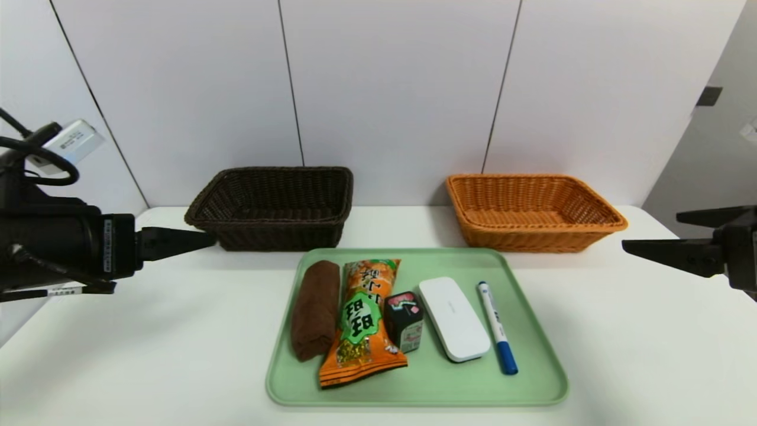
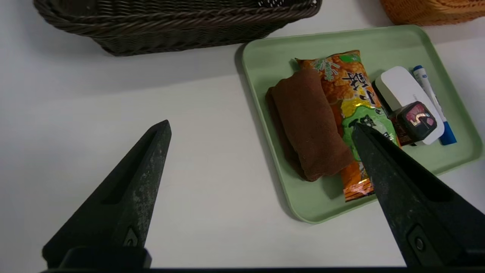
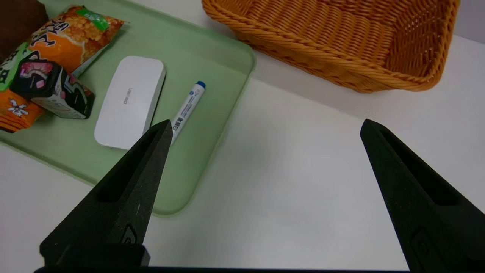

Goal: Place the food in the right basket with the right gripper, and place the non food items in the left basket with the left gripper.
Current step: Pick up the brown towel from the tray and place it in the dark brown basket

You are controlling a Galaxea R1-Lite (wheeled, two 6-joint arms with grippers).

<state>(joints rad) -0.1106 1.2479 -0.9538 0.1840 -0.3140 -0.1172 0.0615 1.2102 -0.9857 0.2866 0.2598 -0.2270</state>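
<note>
Five things lie on the green tray [image 1: 473, 387], perhaps grouped there so either arm can reach them. The brown cloth [image 1: 316, 307] sits at the tray's left side, beside the orange snack bag [image 1: 361, 319]; the small dark box [image 1: 405, 319], the white case [image 1: 454, 319] and the marker [image 1: 498, 328] follow rightward. Behind, the dark basket [image 1: 266, 236] stands left and the orange basket [image 1: 532, 239] right on the bench [image 1: 195, 355], likely so each hand drops into its own side. The left hand [image 2: 261, 125] and right hand [image 3: 267, 123] hang off either side of the tray, both spread wide and holding nothing, ready, I'd guess, for a first pick. My count: one cloth, one bag, one box, one case, one marker, one tray, two baskets, two hands.
</note>
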